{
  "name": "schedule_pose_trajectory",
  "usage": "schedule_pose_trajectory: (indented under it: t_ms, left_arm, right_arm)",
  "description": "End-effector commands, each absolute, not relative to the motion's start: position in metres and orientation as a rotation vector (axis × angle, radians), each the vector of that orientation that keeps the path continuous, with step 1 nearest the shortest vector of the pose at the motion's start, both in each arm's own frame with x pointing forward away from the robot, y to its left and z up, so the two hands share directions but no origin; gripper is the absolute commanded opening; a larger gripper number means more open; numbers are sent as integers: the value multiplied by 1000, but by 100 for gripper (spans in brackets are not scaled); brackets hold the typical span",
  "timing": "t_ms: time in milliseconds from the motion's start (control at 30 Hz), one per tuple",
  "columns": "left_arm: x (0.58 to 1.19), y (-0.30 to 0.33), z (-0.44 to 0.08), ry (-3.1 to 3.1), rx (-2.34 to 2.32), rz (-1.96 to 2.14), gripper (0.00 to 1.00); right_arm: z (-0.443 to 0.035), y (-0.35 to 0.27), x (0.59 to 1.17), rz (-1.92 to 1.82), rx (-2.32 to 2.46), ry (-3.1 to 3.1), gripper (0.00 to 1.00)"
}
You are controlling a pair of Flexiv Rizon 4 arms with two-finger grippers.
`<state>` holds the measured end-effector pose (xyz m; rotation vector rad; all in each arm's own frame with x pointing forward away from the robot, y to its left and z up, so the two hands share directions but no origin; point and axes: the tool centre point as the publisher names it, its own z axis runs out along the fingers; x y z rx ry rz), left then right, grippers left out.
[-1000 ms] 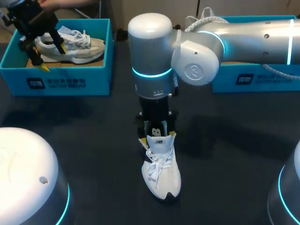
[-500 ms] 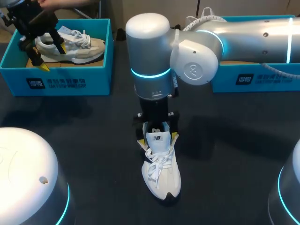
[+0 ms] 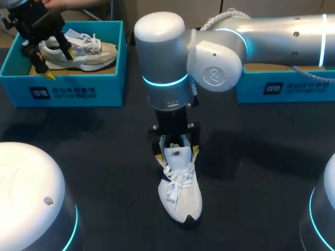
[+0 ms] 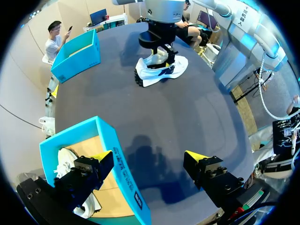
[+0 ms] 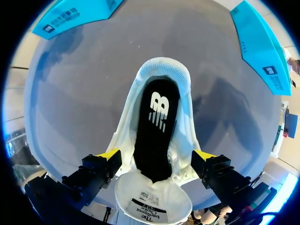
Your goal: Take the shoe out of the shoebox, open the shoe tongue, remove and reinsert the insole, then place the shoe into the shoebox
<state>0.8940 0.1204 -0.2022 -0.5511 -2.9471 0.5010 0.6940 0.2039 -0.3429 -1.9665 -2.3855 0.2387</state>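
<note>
White shoe (image 3: 180,196) on tabletop (image 3: 104,157) between released right jaws, black insole (image 5: 154,136) inside, left jaws released astride blue shoebox (image 4: 123,173) wall

Dark table (image 3: 104,157), one; blue box (image 3: 68,90), far left, one, containing white-and-beige sneaker (image 3: 84,55), toe to the right.

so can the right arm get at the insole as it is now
Probably yes: the tongue is folded back, the insole lies bare, and the right pincer sits just above it, straddling the shoe.
</note>
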Motion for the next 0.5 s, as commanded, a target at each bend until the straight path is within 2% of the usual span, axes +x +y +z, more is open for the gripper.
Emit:
schedule_pose_trajectory:
  t_ms: [33,500]
  left_arm:
    - [893,121,-202,-2949,-552,497,100]
    - [893,121,-202,-2949,-552,497,100]
  right_arm:
    - [-342,204,688,238,-1976,-2382,100]
    - [-331,204,663,232,-2039,-2353,100]
